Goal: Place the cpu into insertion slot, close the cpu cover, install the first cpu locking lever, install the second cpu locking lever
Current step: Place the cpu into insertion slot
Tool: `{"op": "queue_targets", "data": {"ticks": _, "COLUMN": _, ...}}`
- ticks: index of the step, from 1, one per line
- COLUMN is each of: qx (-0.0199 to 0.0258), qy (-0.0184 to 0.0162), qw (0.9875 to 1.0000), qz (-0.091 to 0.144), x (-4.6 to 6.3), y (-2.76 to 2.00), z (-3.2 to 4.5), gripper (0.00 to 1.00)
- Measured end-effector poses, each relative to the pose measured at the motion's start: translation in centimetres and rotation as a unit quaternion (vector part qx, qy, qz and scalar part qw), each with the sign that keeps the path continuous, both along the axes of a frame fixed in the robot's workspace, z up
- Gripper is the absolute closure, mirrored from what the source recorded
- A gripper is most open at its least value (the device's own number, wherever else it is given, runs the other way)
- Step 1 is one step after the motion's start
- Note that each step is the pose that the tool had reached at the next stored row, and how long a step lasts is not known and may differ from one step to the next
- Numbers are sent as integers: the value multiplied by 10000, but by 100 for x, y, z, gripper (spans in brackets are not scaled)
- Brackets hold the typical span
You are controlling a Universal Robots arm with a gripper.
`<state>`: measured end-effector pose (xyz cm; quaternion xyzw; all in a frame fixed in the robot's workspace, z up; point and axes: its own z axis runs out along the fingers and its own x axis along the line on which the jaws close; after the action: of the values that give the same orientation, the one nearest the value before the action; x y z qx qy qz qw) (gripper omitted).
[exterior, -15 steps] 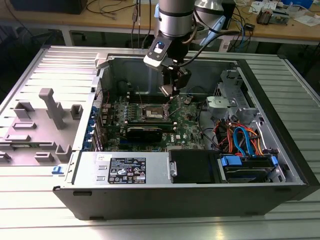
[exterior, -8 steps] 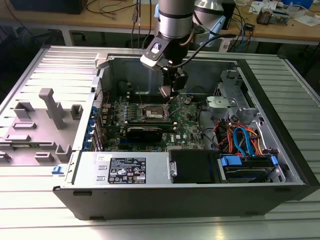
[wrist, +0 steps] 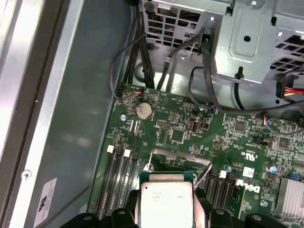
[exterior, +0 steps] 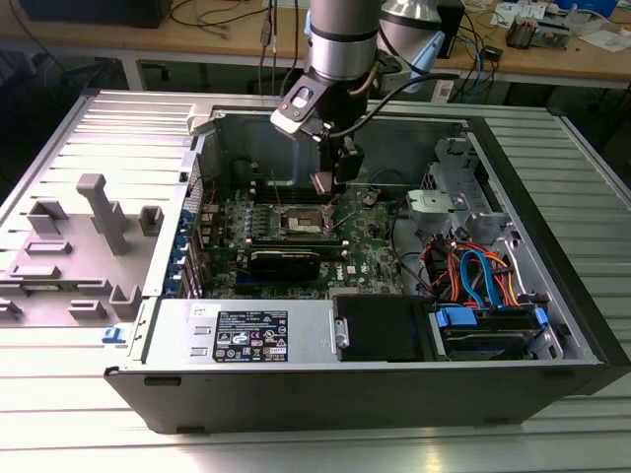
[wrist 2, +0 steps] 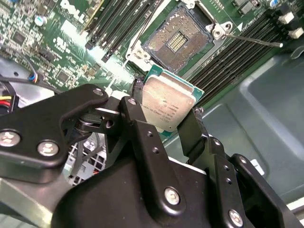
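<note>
While the arm hangs inside the open computer case (exterior: 394, 394), its gripper (wrist 2: 166, 118) pinches the cpu (wrist 2: 168, 105) by two opposite edges, the fingers (wrist 2: 137, 118) pressed onto the chip. The cpu sits in the air, tilted in the second wrist view, above the board and just short of the insertion slot (wrist 2: 178, 35), which lies bare with its contacts showing. The cpu cover (wrist: 183, 153) looks swung up out of the way.

To my eye the job here is to seat the chip. It wants to be brought level and square to the socket's rim and lowered flat without any sideways scrape, since those contacts would bend easily. Which corner must go where I cannot make out.

Round about, long memory slots (wrist 2: 237, 54) run close beside the socket, and a thin locking lever (wrist 2: 251, 40) sticks out across them, so the fingers have little room there. A coin battery (wrist: 143, 110) and dark cables (wrist: 209, 95) lie further off, below the metal drive cage (wrist: 256, 28).
</note>
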<state>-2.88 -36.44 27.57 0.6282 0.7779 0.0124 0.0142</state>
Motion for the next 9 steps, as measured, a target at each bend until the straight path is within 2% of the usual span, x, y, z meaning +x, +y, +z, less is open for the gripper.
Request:
{"op": "queue_targets", "data": {"ticks": 3, "qx": -2, "qy": 1, "qw": 9999, "qz": -172, "x": -3, "y": 0, "z": -16, "gripper": 46}}
{"op": "queue_targets", "data": {"ticks": 9, "qx": 0, "qy": 0, "qw": 9998, "qz": -188, "x": -4, "y": 0, "z": -18, "gripper": 46}}
